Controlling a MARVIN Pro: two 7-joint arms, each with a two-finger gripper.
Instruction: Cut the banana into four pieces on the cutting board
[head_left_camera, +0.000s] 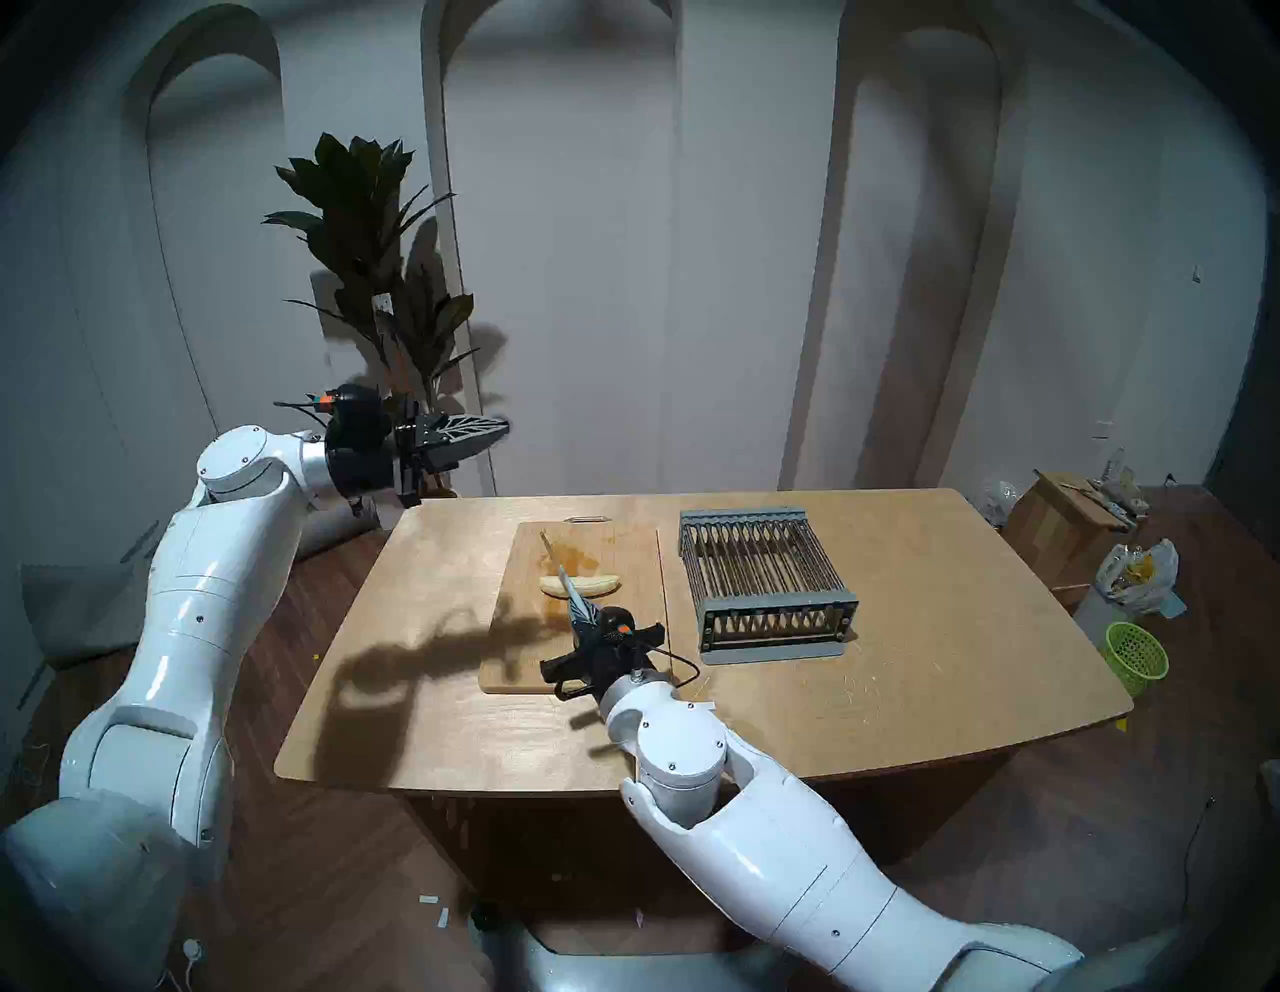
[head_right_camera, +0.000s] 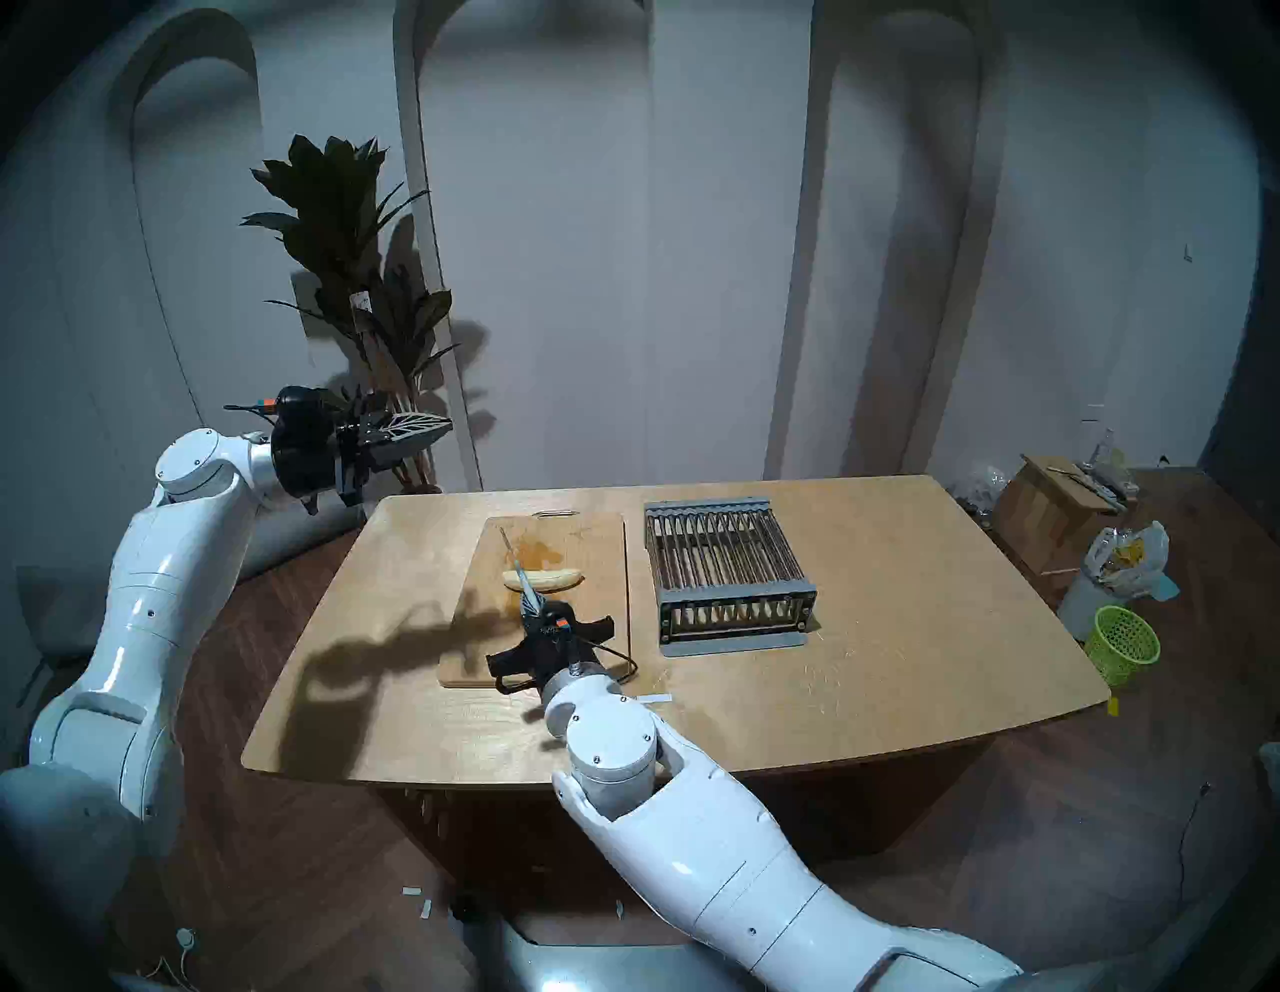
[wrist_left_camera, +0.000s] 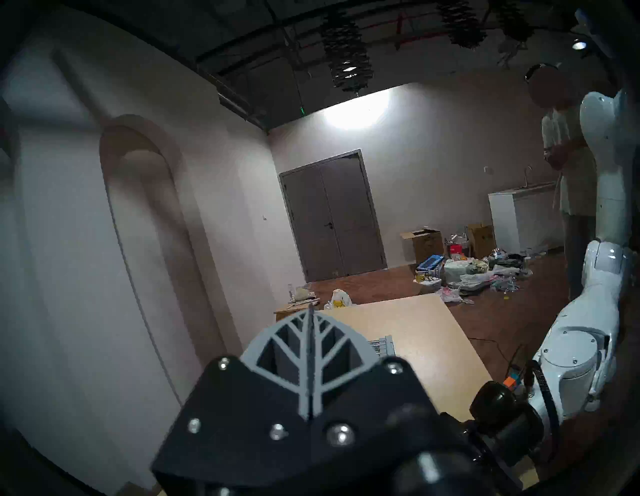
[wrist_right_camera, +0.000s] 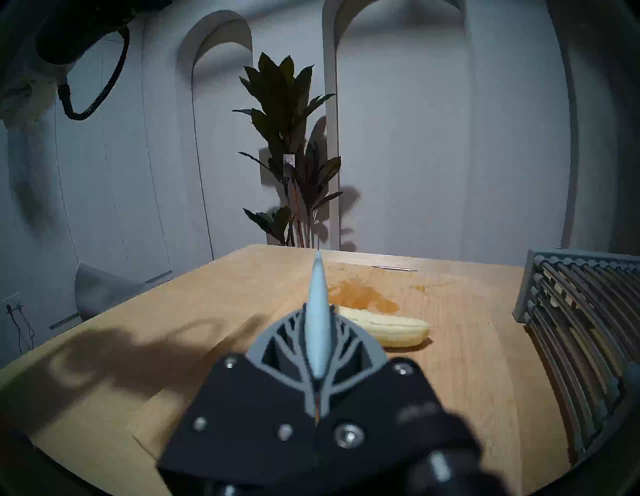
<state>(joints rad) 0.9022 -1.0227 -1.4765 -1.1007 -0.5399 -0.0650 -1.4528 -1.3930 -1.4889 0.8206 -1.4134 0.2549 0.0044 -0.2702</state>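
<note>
Now, from the left: my left gripper (head_left_camera: 485, 435) hangs clenched on nothing, off the table's (head_left_camera: 900, 693) corner, well clear of the work. On the board (head_left_camera: 512, 658) the banana (head_left_camera: 596, 586) lies whole, crosswise, beside an orange stain. My right gripper (head_left_camera: 578, 609) is clamped on the knife (head_left_camera: 562, 578), whose blade crosses the banana's left part. I'd keep the blade square to the fruit and press straight down. Farther right sits the rack (head_left_camera: 769, 575).
</note>
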